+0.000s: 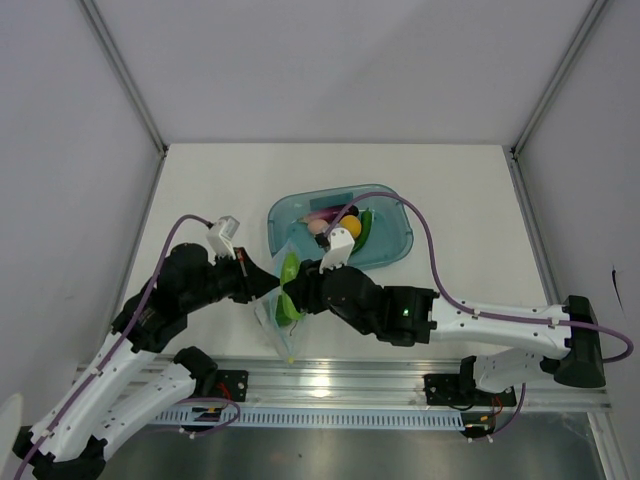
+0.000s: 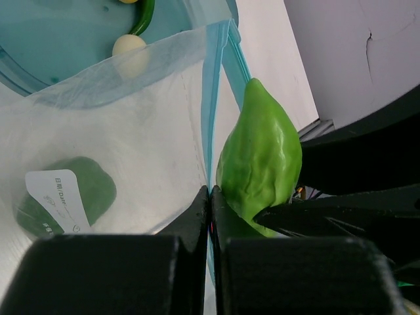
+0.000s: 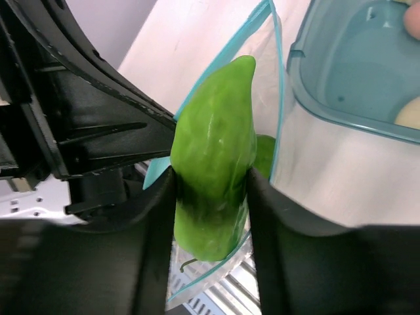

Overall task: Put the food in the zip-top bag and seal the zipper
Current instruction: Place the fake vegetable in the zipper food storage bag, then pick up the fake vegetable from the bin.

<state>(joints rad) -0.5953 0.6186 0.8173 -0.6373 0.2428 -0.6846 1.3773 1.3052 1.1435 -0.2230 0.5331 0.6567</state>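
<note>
My right gripper (image 1: 303, 282) (image 3: 211, 197) is part open around the bright green chunk (image 1: 290, 272) (image 3: 213, 147) and holds it upright at the mouth of the clear zip-top bag (image 1: 272, 328) (image 2: 138, 138). My left gripper (image 1: 266, 286) (image 2: 211, 195) is shut on the bag's teal zipper strip (image 2: 217, 85) and holds the mouth edge up. A dark green piece (image 2: 88, 187) lies inside the bag behind a white label. The chunk (image 2: 259, 164) is just right of the strip. The pink ball (image 1: 318, 226), orange ball (image 1: 351, 226), dark green long vegetable (image 1: 366, 226) and cream egg (image 2: 128, 47) lie in the tray.
The translucent teal tray (image 1: 395, 235) (image 3: 341, 79) stands just beyond the bag, at mid table. White walls close in the left, right and back sides. The metal rail (image 1: 330, 380) with the arm bases runs along the near edge.
</note>
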